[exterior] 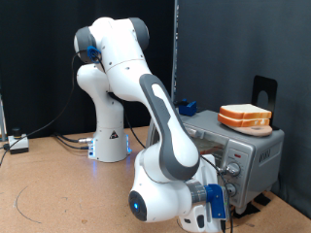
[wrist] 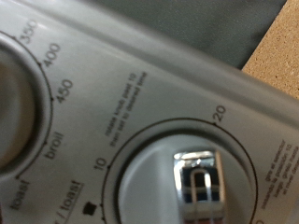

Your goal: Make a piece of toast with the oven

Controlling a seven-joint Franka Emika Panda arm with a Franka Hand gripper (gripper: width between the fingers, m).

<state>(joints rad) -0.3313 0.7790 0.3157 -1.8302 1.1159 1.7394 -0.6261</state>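
**Gripper at the oven's knob panel, bread stacked on top**

Exterior view: The gripper (exterior: 225,184) is seen low at the front of the oven (exterior: 236,146), pressed up against the knob panel at the oven's right end. A small round knob (exterior: 231,171) is seen just beside the fingers, but contact cannot be confirmed. How far the fingers stand apart cannot be told, since they are blocked by the blue-and-white hand and blurred at this size. The oven is placed on the brown counter (exterior: 58,184) toward its right edge, with its long axis running across the view, angled slightly away toward the left. Its front is largely hidden by the arm (exterior: 160,126). The piece of toast (exterior: 245,116) is laid flat on the oven's roof, toward its right end, as the top of a small stack of slices; how many lie beneath is hard to make out. A black bracket (exterior: 263,92) is seen upright behind the stack.

Wrist view: The grey panel is filled with dial markings, tilted in the frame. A chrome timer knob (wrist: 199,175) is seen close up and blurred, ringed by 10 and 20. Part of a second dial (wrist: 23,121) is cut off at the edge, marked 350, 400, 450, broil and toast. No fingertips are shown.
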